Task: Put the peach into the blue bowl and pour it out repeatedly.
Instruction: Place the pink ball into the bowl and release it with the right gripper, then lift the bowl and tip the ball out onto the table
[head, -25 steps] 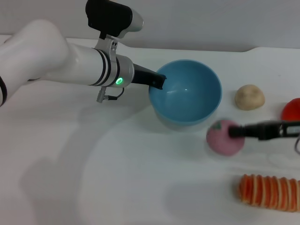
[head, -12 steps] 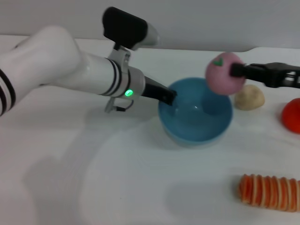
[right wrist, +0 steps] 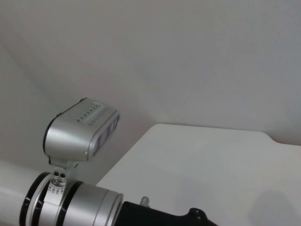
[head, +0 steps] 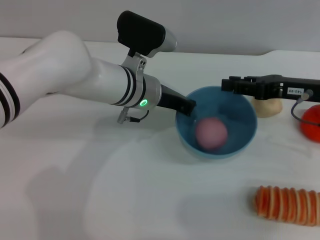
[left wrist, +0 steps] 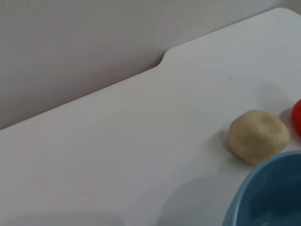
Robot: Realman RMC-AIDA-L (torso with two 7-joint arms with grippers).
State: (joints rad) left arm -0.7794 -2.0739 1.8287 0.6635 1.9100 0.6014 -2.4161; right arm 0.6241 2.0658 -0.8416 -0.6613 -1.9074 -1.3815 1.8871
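Observation:
The pink peach (head: 211,132) lies inside the light blue bowl (head: 244,125), free of any gripper. My left gripper (head: 189,107) is shut on the bowl's left rim and holds it on the white table. My right gripper (head: 227,85) hovers open over the bowl's far rim, with nothing between its fingers. In the left wrist view only a slice of the blue bowl (left wrist: 273,197) shows. The right wrist view shows the left arm's wrist (right wrist: 84,202), not the bowl or the peach.
A beige lumpy ball (head: 267,106) sits behind the right gripper, also visible as the beige ball (left wrist: 258,135) beside the bowl. A red fruit (head: 311,121) lies at the right edge. An orange striped, ridged item (head: 287,204) lies front right.
My right gripper lifted the peach from the table, carried it over the bowl and let go; the peach now lies in the bowl. The left arm shifted the bowl slightly right.

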